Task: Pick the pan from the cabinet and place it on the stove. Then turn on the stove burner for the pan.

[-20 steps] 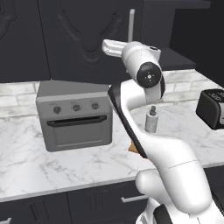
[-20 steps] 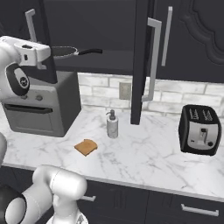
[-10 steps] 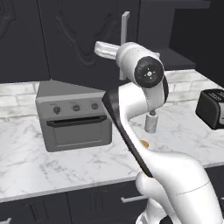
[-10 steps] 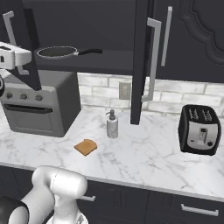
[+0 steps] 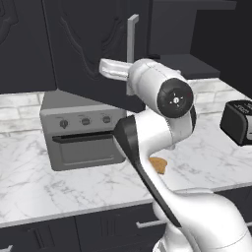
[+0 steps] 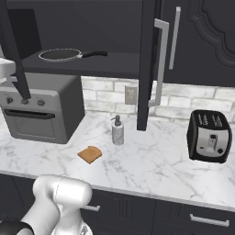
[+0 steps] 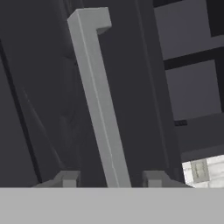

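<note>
Hand with tips apart, one on each side of the silver bar handle of the open cabinet door, not clamped on it. Inside the cabinet, on the shelf above the toaster oven: black pan, handle pointing right. On the marble surface: soap bottle, slice of toast in front of it, toaster well to the right.
</note>
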Controlling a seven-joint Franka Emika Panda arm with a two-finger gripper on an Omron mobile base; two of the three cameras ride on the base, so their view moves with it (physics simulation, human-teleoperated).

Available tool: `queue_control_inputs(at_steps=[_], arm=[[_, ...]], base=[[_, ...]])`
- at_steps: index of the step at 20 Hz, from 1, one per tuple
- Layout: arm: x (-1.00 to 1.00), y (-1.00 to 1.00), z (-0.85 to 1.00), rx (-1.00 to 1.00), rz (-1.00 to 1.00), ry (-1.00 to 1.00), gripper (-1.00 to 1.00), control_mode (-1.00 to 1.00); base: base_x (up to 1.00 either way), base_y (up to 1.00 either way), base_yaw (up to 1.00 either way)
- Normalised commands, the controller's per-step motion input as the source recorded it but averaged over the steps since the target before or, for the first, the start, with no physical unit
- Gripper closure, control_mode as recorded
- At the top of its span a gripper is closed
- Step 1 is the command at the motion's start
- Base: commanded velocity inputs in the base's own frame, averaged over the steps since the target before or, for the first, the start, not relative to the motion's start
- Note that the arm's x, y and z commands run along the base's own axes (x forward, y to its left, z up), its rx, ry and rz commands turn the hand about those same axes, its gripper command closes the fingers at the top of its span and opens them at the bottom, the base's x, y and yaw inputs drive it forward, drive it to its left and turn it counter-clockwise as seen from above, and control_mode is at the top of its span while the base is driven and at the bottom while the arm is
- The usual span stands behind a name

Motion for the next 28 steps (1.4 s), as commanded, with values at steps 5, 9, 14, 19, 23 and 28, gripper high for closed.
queue_control_inputs(at_steps=[5,9,14,19,23,28], arm=[[-0.88,-0.19,0.0,0.17,0.0,-0.04,-1.0,-1.0],[-0.98,-0.85,0.0,0.35,0.01,-0.02,-1.0,-1.0],[-0.69,-1.0,0.0,0.47,0.05,0.01,-1.0,-1.0],[-0.25,-0.92,-0.09,0.49,0.11,0.1,-1.0,-1.0],[0.26,-0.4,-0.33,0.45,0.24,0.25,-1.0,-1.0],[0.33,-0.09,-0.33,0.25,0.17,0.13,-1.0,-1.0]], base=[[0.0,0.0,0.0],[0.0,0.0,0.0],[0.0,0.0,0.0],[0.0,0.0,0.0],[0.0,0.0,0.0],[0.0,0.0,0.0]])
